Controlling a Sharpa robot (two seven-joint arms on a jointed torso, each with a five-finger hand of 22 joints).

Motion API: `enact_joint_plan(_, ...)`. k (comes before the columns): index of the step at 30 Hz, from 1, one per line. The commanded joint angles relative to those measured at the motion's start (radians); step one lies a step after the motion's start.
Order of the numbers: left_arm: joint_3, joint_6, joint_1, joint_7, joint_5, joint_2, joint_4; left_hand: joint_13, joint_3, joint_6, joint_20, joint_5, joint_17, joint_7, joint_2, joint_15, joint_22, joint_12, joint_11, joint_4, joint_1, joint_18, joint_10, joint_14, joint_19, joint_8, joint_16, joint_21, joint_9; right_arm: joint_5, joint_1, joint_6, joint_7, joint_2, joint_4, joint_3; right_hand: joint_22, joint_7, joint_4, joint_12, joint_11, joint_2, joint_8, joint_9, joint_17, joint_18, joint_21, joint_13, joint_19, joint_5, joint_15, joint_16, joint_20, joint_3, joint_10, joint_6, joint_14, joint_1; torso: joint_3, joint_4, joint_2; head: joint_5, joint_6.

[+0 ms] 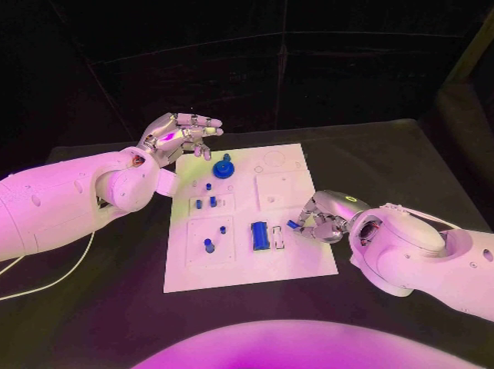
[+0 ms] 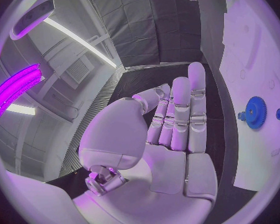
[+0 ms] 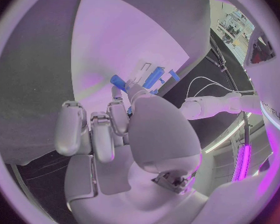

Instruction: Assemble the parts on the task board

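Parts (image 1: 260, 234) on task board (image 1: 302, 265) (right hand (image 1: 322, 217) pinching one).

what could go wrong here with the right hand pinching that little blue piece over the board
1. The right hand holds the small blue part only at its fingertips; it could slip or tilt before seating.
2. That hand works close to the blue block on the task board; a finger might nudge it.
3. The left hand hovers open near the blue gear and could bump it if lowered.

Left hand (image 1: 183, 135) raised, fingers apart, empty; right hand (image 1: 319, 217) also raised, fingertips pinched together.
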Motion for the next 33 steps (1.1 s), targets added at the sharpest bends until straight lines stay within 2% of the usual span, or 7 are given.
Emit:
enact_joint_plan(1,0.001,0.014,0.001,0.007,0.003,-0.002,0.003,-0.001,0.007,-0.006,0.000,0.000,-0.002,0.002,-0.001,0.002,0.000,0.005,0.000,-0.001,-0.009,0.013,-0.005,-0.006,-0.009,0.005,0.003,-0.003,0.001,0.088,0.001,-0.061,0.042,0.008,-0.005,0.000,0.002,0.003,-0.001,0.003,0.000,-0.006,-0.004,-0.002,0.264,-0.016,0.003,0.013,0.005,-0.005,0.004,0.003,0.005,0.008,0.004,0.005,0.104,-0.009,-0.0004,0.0006,0.000,0.000,-0.001)
enact_joint_plan(4,0.001,0.014,0.001,0.008,0.003,-0.002,0.003,-0.001,0.007,-0.006,0.000,0.000,-0.002,0.002,-0.001,0.002,0.000,0.005,0.000,-0.001,-0.009,0.013,-0.005,-0.006,-0.009,0.005,0.003,-0.003,0.001,0.112,0.001,-0.054,0.046,0.019,-0.012,0.000,0.002,0.003,0.002,0.004,0.001,-0.016,-0.005,-0.002,0.264,-0.016,0.003,0.014,0.005,-0.003,0.005,0.003,0.005,0.016,0.005,0.008,0.104,-0.021,-0.0006,-0.0002,0.000,0.001,-0.001)
enact_joint_plan(7,0.001,0.015,0.001,0.008,0.003,-0.002,0.004,-0.001,0.007,-0.006,0.000,0.000,-0.002,0.002,-0.001,0.002,0.000,0.005,0.000,-0.001,-0.009,0.013,-0.005,-0.006,-0.009,0.005,0.003,-0.003,0.001,0.131,0.001,-0.045,0.051,0.030,-0.017,0.000,0.003,0.003,0.010,0.005,0.002,-0.040,-0.007,-0.003,0.264,-0.016,0.003,0.015,0.005,0.035,0.006,0.003,0.007,0.019,0.006,0.011,0.104,-0.050,0.0001,-0.0010,0.001,0.001,-0.001)
enact_joint_plan(14,0.001,0.015,0.001,0.008,0.003,-0.003,0.005,-0.001,0.007,-0.006,0.000,0.000,-0.002,0.002,-0.001,0.002,0.000,0.005,0.000,-0.001,-0.009,0.013,-0.005,-0.006,-0.009,0.005,0.003,-0.003,0.001,0.154,0.001,-0.022,0.046,0.055,-0.032,0.000,0.005,0.003,0.031,0.010,0.002,-0.072,-0.007,-0.001,0.264,-0.016,0.004,0.019,0.006,0.082,0.007,0.003,0.008,0.003,0.011,0.023,0.104,-0.107,0.0000,-0.0004,0.000,0.002,-0.003)
enact_joint_plan(19,0.001,0.015,0.002,0.006,0.003,-0.003,0.006,-0.001,0.007,-0.006,0.000,0.000,-0.002,0.002,-0.001,0.002,0.000,0.005,0.000,-0.001,-0.009,0.013,-0.005,-0.006,-0.009,0.005,0.003,-0.003,0.001,0.157,0.000,0.008,0.027,0.067,-0.039,0.000,-0.004,-0.001,0.035,-0.002,-0.001,-0.078,-0.003,0.001,0.264,-0.014,0.000,0.012,0.003,0.098,0.005,0.003,0.006,-0.009,0.010,0.036,0.104,-0.123,0.0002,0.0016,0.000,-0.004,-0.002)
enact_joint_plan(23,0.001,0.016,0.002,0.005,0.002,-0.004,0.006,-0.001,0.009,-0.007,0.000,0.000,-0.002,0.003,-0.002,0.001,0.000,0.006,0.000,-0.003,-0.008,0.013,-0.006,-0.007,-0.009,0.006,0.004,-0.003,0.001,0.154,0.000,0.023,0.015,0.073,-0.045,0.000,-0.005,-0.005,0.038,-0.005,-0.004,-0.077,0.001,0.004,0.264,-0.014,0.000,0.009,0.003,0.101,0.002,0.003,0.005,-0.014,0.011,0.046,0.104,-0.131,0.0008,0.0000,-0.001,0.004,-0.004)
enact_joint_plan(33,0.001,0.018,0.002,0.004,-0.007,-0.006,0.007,-0.001,0.009,-0.007,0.000,0.000,-0.002,0.003,-0.002,0.001,0.000,0.006,0.000,-0.003,-0.008,0.013,-0.006,-0.007,-0.009,0.006,0.004,-0.003,0.001,0.144,0.000,0.050,0.000,0.082,-0.053,0.000,-0.004,-0.019,0.043,-0.001,-0.015,-0.071,0.015,0.012,0.264,-0.014,-0.001,0.013,0.004,0.104,-0.006,0.003,-0.002,-0.025,0.017,0.075,0.104,-0.142,0.0005,-0.0001,0.000,0.006,-0.006)
